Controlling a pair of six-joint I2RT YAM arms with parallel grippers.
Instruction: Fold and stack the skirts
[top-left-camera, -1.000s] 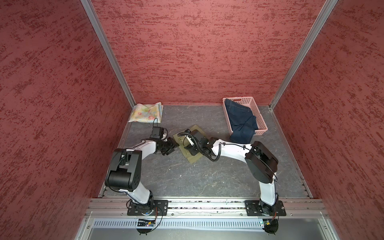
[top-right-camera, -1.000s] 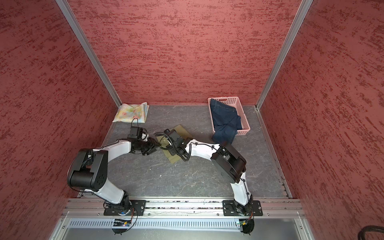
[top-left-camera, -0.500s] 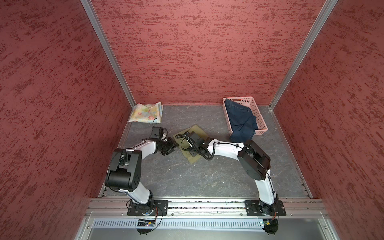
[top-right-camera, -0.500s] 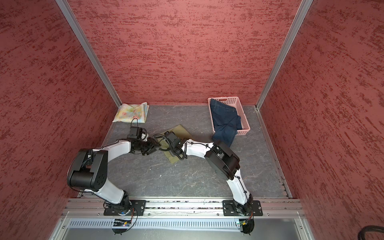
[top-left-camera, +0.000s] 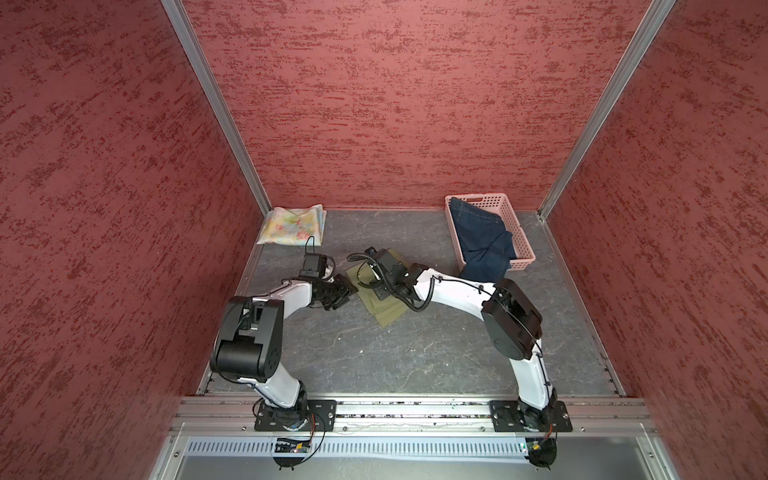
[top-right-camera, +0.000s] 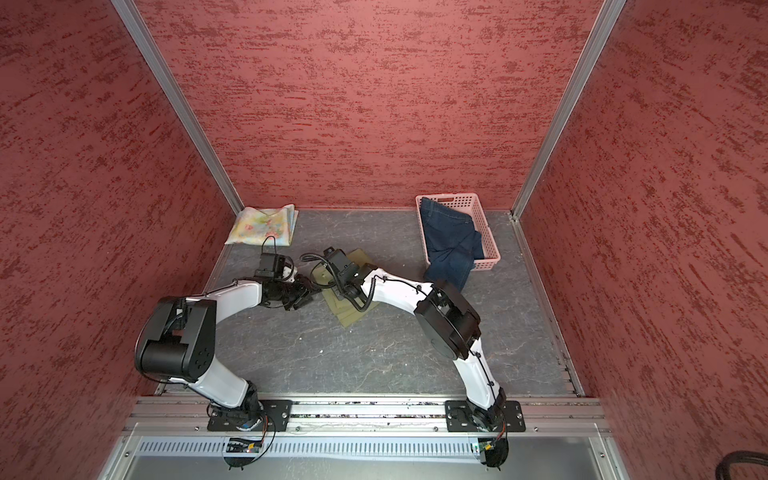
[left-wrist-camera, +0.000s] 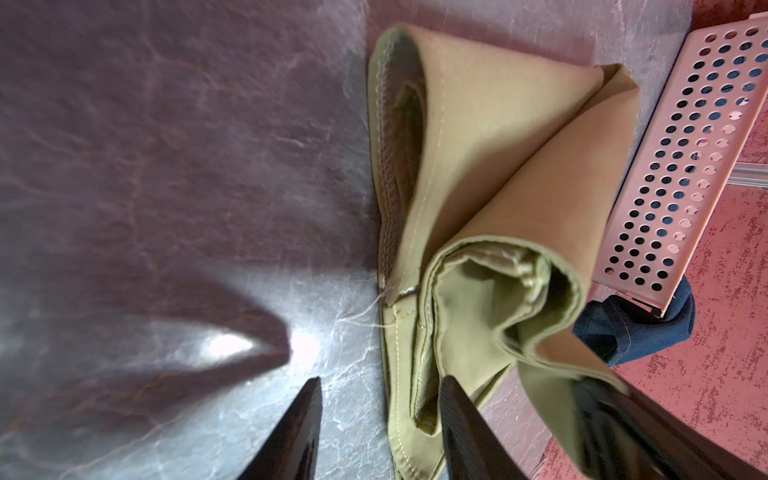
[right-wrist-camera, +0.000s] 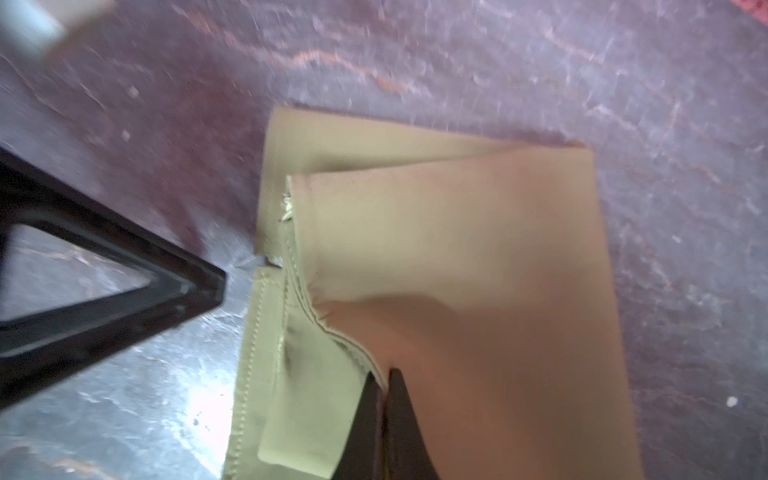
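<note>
on wide bare table (right-wrist-camera: 623, 83), right gripper (right-wrist-camera: 384, 376) pinches olive skirt (right-wrist-camera: 457, 249) hem edge.

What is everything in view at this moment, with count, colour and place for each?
Floral skirt: 1, pale pastel, folded, far left corner.
Olive skirt: 1, olive-green, partly folded, middle of the table.
Denim skirt: 1, dark blue, in the basket, spilling over its near end.
Basket: 1, pink, perforated, far right corner.
Table: 1, grey marbled, under everything.
Walls: 3, red textured, left, back and right.
Left gripper: 1, black, open, at the olive skirt's edge.
Right gripper: 1, black, shut on the olive skirt's upper layer.
</note>
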